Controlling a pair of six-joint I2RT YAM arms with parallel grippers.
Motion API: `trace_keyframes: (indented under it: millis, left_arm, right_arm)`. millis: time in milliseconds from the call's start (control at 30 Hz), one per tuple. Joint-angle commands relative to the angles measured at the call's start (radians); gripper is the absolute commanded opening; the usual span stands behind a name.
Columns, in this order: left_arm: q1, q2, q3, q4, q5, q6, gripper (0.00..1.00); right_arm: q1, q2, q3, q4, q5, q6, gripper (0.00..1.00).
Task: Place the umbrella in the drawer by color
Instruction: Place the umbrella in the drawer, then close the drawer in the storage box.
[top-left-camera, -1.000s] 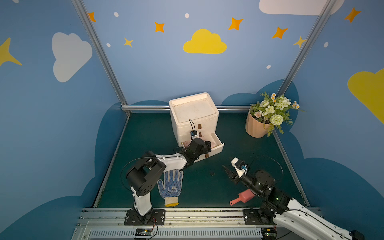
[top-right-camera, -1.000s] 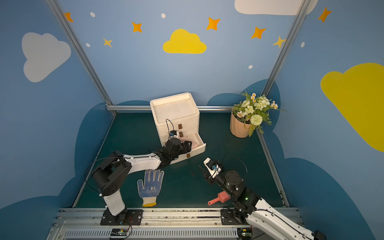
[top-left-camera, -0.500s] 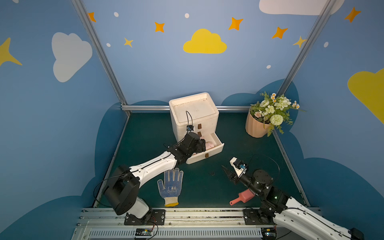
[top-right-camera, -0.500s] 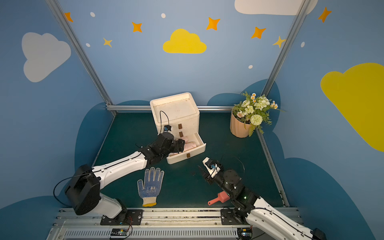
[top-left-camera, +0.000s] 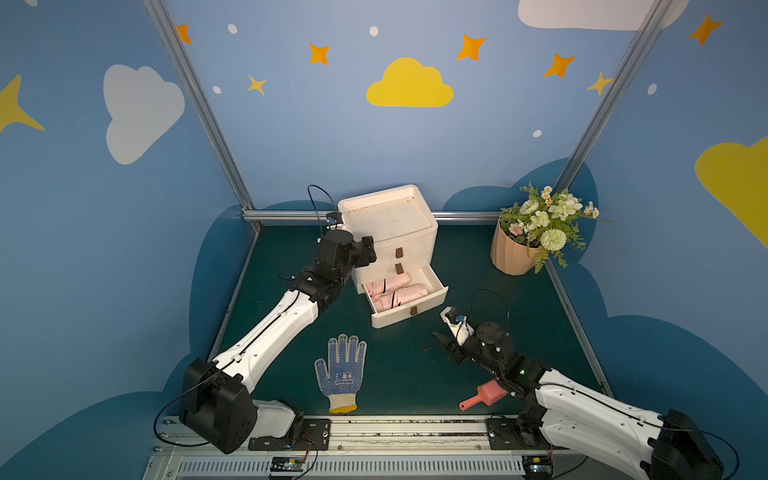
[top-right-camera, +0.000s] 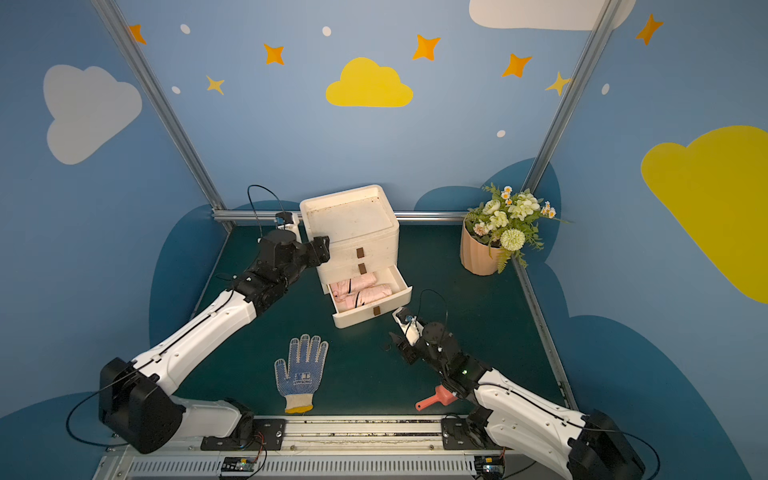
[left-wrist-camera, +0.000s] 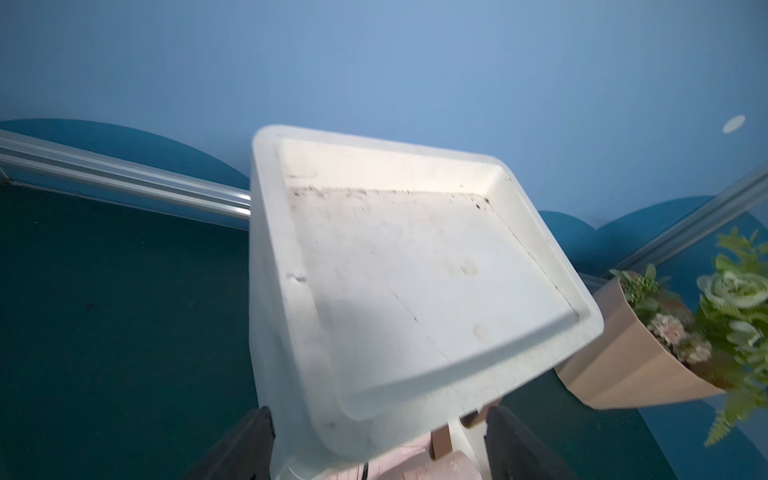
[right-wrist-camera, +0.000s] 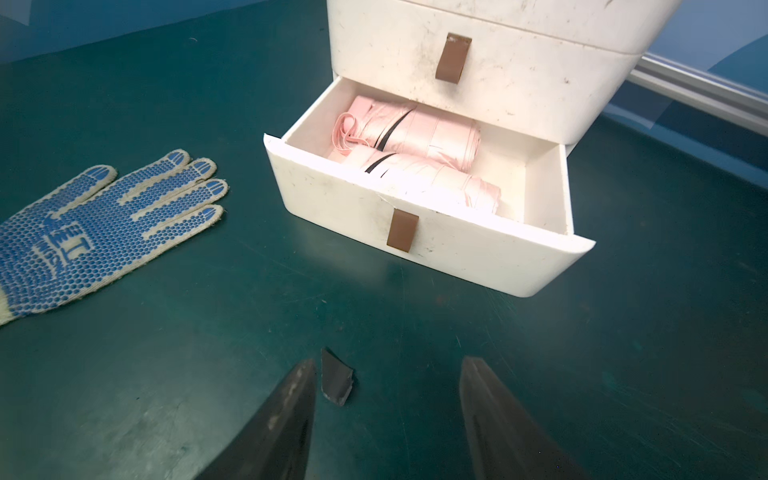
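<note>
Your left arm (top-left-camera: 282, 320) has risen from the drawer (top-left-camera: 405, 318) to the cabinet (top-left-camera: 390, 218); both arms' jaws gape empty. Umbrellas (right-wrist-camera: 419, 129) look light, soft: grip mid-roll

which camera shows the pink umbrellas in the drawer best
The right wrist view: the two folded pink umbrellas lie side by side in the open bottom drawer, close up. Both top views show the umbrellas small, from above. The left wrist view catches only a blurred pink edge.
</note>
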Motion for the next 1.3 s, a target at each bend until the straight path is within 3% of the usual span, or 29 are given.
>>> trace_keyframes:
  millis: [0,133,300,467,667,800,933,1100,1267]
  left_arm:
    - [0.076,0.091,0.07,-0.001,0.031,0.011,0.83]
    - [0.141,0.23,0.181,0.008,0.099,0.021,0.81]
    - [0.139,0.361,0.298,0.029,0.118,0.069,0.76]
    - [0.108,0.437,0.403,-0.078,-0.012,0.097,0.67]
    - [0.031,0.438,0.37,-0.092,-0.183,0.093,0.58]
    - [0.0,0.438,0.366,-0.132,-0.209,0.049,0.57]
    - [-0.012,0.419,0.344,-0.154,-0.188,0.012,0.53]
    - [-0.017,0.381,0.296,-0.161,-0.114,-0.016,0.45]
    - [-0.024,0.356,0.246,-0.172,-0.028,-0.036,0.34]
  right_arm:
    - [-0.016,0.061,0.063,0.04,-0.054,0.062,0.6]
    - [-0.022,0.122,0.088,0.055,-0.058,0.094,0.6]
    - [-0.028,0.224,0.099,0.115,-0.035,0.154,0.59]
    - [-0.04,0.366,0.139,0.168,-0.033,0.195,0.59]
    - [-0.045,0.521,0.18,0.303,-0.034,0.223,0.5]
    - [-0.047,0.599,0.194,0.399,0.015,0.25,0.49]
    - [-0.047,0.679,0.21,0.478,0.044,0.258,0.48]
    - [-0.047,0.787,0.241,0.621,-0.028,0.274,0.47]
    - [-0.045,0.894,0.219,0.926,-0.087,0.272,0.39]
